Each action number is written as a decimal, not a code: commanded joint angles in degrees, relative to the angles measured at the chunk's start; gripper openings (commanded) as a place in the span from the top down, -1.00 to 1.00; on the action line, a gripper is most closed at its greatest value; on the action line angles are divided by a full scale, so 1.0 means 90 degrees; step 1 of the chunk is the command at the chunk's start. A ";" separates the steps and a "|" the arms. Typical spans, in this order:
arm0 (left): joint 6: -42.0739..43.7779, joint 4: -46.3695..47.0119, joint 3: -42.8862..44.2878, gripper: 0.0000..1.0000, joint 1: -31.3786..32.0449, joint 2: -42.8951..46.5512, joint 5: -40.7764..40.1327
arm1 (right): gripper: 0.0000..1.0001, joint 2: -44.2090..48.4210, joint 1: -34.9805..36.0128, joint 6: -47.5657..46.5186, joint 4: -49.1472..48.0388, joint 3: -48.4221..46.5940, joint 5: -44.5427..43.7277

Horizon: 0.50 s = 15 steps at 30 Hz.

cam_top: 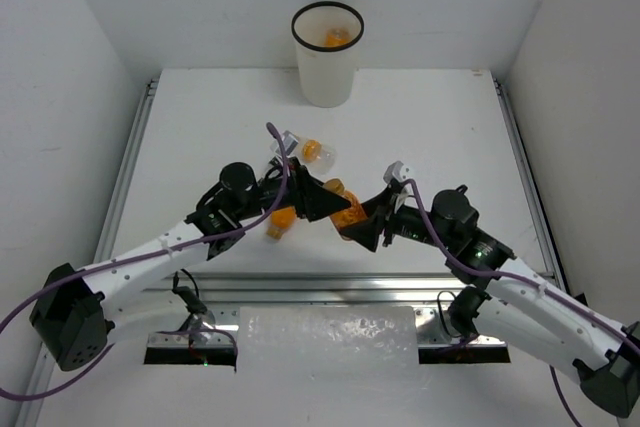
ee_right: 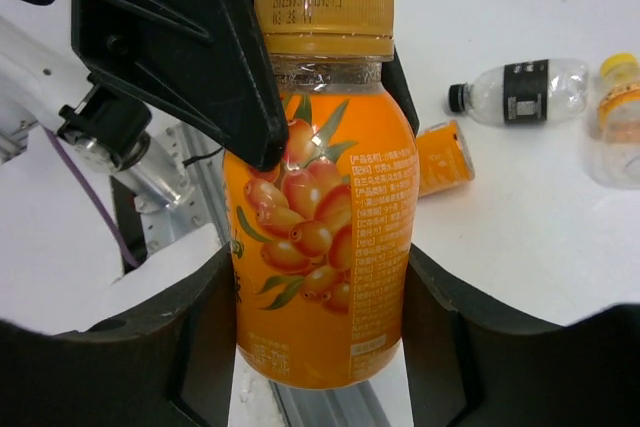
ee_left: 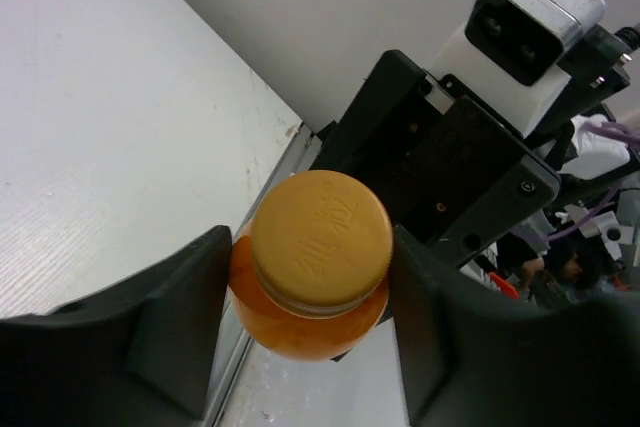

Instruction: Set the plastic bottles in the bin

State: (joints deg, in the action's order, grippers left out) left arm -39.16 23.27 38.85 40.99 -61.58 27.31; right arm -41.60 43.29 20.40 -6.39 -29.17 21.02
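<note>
One orange plastic bottle (cam_top: 349,209) with a yellow cap is held off the table between both arms. My right gripper (ee_right: 320,322) is shut on its lower body (ee_right: 320,197). My left gripper (ee_left: 312,272) is shut on the same bottle (ee_left: 318,242) at the cap and shoulder, and its black finger (ee_right: 170,37) shows in the right wrist view. A second orange bottle (cam_top: 281,221) lies under the left arm. A clear bottle with dark label and black cap (ee_right: 515,93) and a clear one with a yellow cap (ee_right: 620,122) lie farther out. The white bin (cam_top: 327,72) stands at the back, something orange inside.
The metal rail (cam_top: 330,292) at the table's near edge runs just below the held bottle. White walls close in the left, right and back sides. The two arms meet at mid-table, their cables looping above them.
</note>
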 commanded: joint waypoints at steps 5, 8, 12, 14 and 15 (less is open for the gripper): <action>0.0170 0.0152 0.0915 1.00 0.0094 -0.0452 0.0238 | -0.97 0.0170 0.0044 -0.0274 -0.0443 -0.0352 -0.0241; 0.0551 -0.1210 0.1733 1.00 0.0074 -0.0472 -0.1437 | -0.98 0.0335 0.0044 -0.0178 0.0569 -0.0450 -0.2361; 0.0961 -0.2886 0.3327 1.00 -0.0188 -0.1250 -0.4515 | -0.98 0.0540 0.0044 0.1362 0.2227 -0.0373 -0.5791; 0.1108 -0.2956 0.4115 1.00 -0.0665 -0.1903 -0.4997 | -0.98 0.0715 0.0034 0.1795 0.2555 -0.0178 -0.6152; 0.1118 -0.2937 0.4411 1.00 -0.0832 -0.2159 -0.4997 | -0.98 0.0794 0.0034 0.1795 0.2546 -0.0100 -0.6105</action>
State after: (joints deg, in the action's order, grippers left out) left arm -32.42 1.65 71.13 38.24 -75.35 -3.31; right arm -36.36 43.51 29.26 8.80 -31.00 -17.72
